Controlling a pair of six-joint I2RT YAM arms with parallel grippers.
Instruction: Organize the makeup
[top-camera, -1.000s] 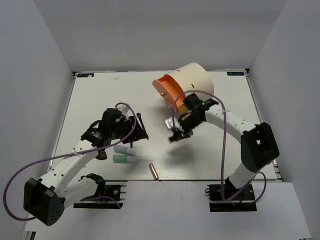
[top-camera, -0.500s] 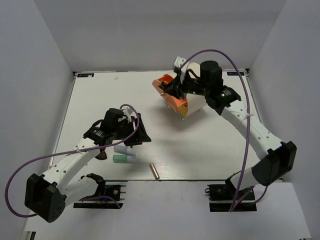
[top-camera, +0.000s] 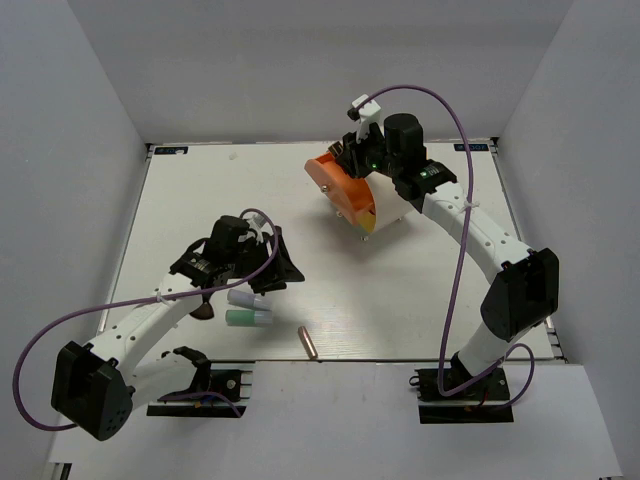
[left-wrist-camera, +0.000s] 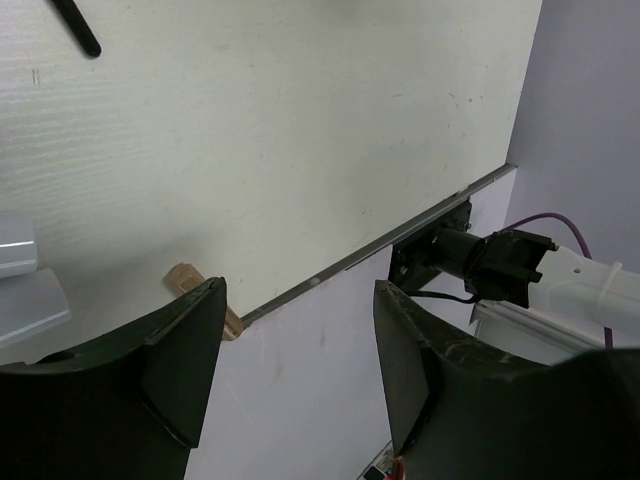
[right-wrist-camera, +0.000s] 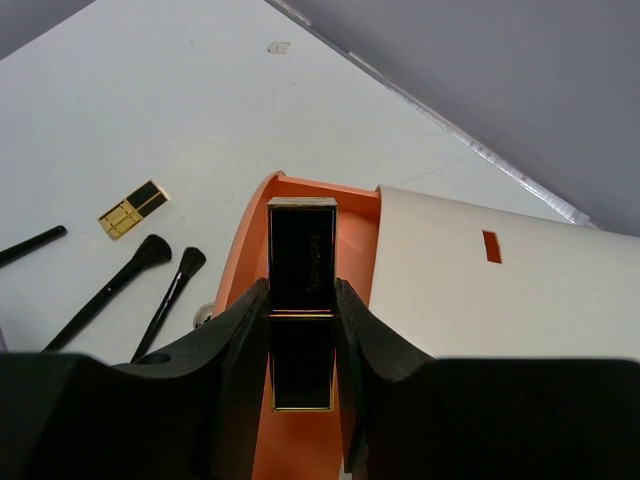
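Pincer R (right-wrist-camera: 300, 298) pinches black gold-edged rectangular case (right-wrist-camera: 302, 245), seemingly over orange mouth of cream drum (right-wrist-camera: 470, 300). Pincer L (left-wrist-camera: 298, 340) spread, empty, above white table (left-wrist-camera: 300, 150).

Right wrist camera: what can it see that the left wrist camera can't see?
Only the right wrist view shows the right gripper squeezing a tall black case with gold edges by the big orange-and-cream drum, plus black brushes and a little gold-and-black case on the white table. Only the left wrist view shows the open left gripper, a copper-pink tube, two pale tubes and an arm base. Both show that table.
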